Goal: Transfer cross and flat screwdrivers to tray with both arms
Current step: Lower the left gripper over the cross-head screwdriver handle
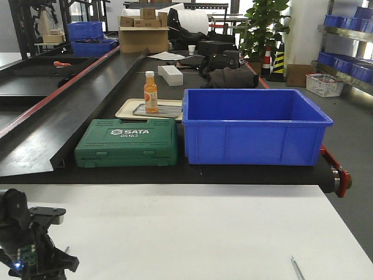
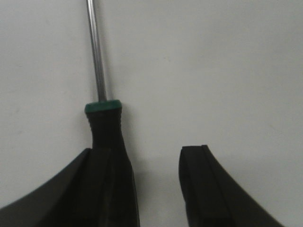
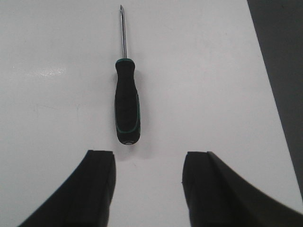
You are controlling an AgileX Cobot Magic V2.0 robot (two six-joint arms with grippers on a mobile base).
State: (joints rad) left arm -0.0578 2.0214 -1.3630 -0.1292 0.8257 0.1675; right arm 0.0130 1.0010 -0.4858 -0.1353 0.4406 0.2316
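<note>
Both lie loose on the counter [image 3: 213,71]: the left screwdriver [image 2: 106,127] beneath the open left gripper [image 2: 147,156], the right screwdriver [image 3: 126,104] ahead of the open right gripper [image 3: 149,156]. Lifting and delivery both remain.

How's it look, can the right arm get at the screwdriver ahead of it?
Probably yes. The right gripper is open, and the screwdriver lies flat on the white table just ahead of its jaws, with nothing between them.
</note>
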